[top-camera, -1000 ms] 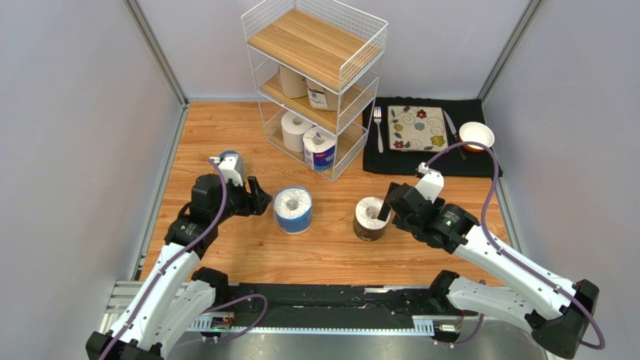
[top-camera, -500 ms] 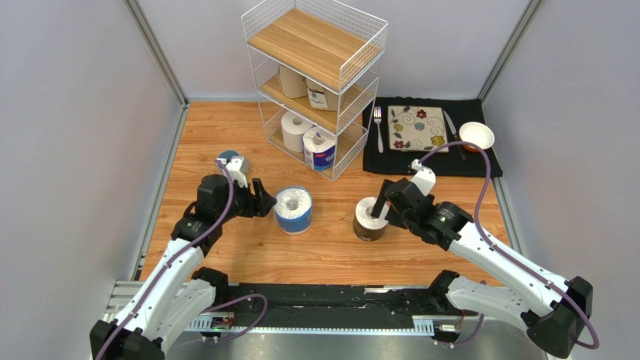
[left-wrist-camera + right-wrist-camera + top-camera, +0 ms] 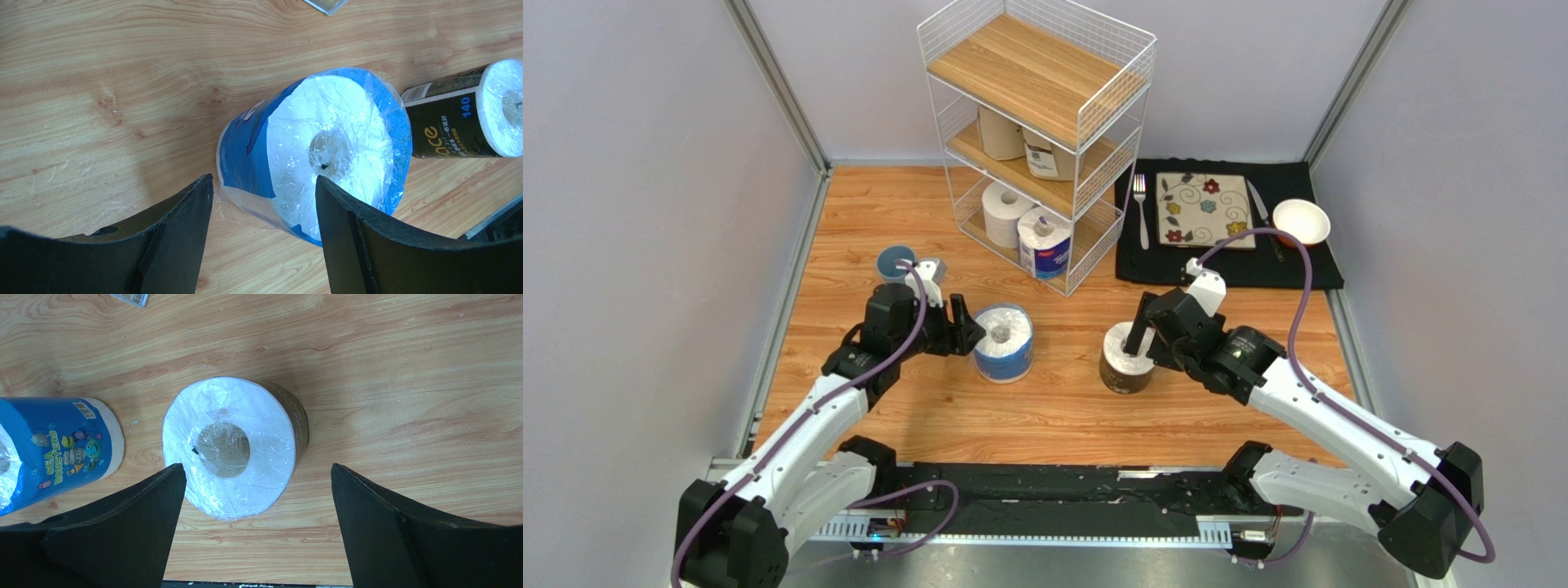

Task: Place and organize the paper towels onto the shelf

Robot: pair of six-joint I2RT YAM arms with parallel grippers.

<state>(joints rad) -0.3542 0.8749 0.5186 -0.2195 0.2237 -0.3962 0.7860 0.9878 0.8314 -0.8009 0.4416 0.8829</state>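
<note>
A blue-plastic-wrapped paper towel roll [image 3: 1003, 343] [image 3: 319, 153] stands upright on the wooden table. My left gripper [image 3: 965, 331] [image 3: 263, 184] is open just to its left, and the roll's near edge lies between the fingertips without touching them. A dark-wrapped roll [image 3: 1124, 359] [image 3: 230, 444] stands to the right. My right gripper [image 3: 1143, 335] [image 3: 257, 468] hovers over it, jaws wide open and holding nothing. The shelf [image 3: 1038, 135] at the back holds two tan-wrapped rolls [image 3: 1020, 141] on its middle tier. A white roll [image 3: 1004, 214] and a blue-labelled roll [image 3: 1048, 243] sit on the bottom tier.
A blue cup [image 3: 895, 262] stands behind my left wrist. A black mat [image 3: 1308, 263] at the back right carries a flowered plate [image 3: 1205, 210], a fork [image 3: 1140, 208], a knife and a small bowl [image 3: 1302, 222]. Grey walls close in both sides.
My left gripper has slid right and forward up to the blue roll. My right gripper has moved left and forward over the dark roll. Both rolls stay put.
</note>
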